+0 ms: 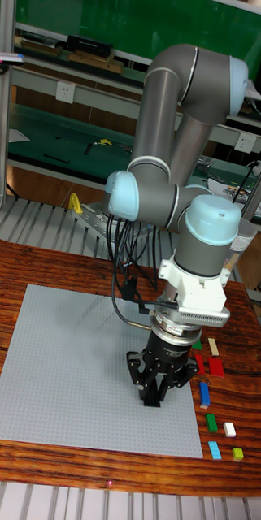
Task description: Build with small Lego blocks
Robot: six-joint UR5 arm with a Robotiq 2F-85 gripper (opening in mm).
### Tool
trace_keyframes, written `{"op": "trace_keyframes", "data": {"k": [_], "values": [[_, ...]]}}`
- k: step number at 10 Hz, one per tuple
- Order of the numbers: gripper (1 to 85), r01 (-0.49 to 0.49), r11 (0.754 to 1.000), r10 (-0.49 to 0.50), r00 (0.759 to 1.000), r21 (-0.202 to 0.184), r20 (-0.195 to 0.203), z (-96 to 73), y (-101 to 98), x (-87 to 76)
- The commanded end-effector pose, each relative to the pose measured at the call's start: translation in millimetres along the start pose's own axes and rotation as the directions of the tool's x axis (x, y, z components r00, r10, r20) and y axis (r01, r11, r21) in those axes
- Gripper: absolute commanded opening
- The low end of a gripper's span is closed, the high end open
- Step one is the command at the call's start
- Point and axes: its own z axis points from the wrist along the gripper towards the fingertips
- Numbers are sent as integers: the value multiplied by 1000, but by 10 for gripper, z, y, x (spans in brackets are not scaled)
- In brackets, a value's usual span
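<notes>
My gripper (pixel 153 398) points straight down over the right part of the large grey baseplate (pixel 65 366), its tips at or just above the plate surface. The two black fingers stand close together, and no brick shows between them. Small loose Lego bricks lie on the wooden table to the right of the plate: two red ones (pixel 216 367), a beige one (pixel 213 347), a blue one (pixel 205 394), two green ones (pixel 211 421), a white one (pixel 229 429), a light blue one (pixel 215 450) and a yellow-green one (pixel 238 454).
The baseplate lies on a dark wooden table (pixel 32 260). The arm's bulky wrist and cables (pixel 126 284) hang above the plate's right half. A metal roller frame (pixel 49 219) and a workbench stand behind the table.
</notes>
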Motion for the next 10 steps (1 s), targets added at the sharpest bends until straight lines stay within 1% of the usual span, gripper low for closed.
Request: {"op": "trace_keyframes", "data": {"k": [1, 2, 5, 6, 7, 8, 10], "values": [[13, -12, 1000, 11, 1000, 10, 19, 7, -51, -74], [13, -23, 999, 24, 1000, -33, 10, 28, -14, -114], [13, -29, 999, 29, 1000, -27, 10, 61, -110, -100], [13, -27, 999, 27, 1000, -23, 8, 61, -174, -93], [13, -28, 999, 28, 1000, -25, 5, 69, -187, -76], [13, -33, 999, 33, 999, -40, 1, 82, -147, -62], [13, -35, 998, 35, 999, -52, 3, 140, -88, -49]]}}
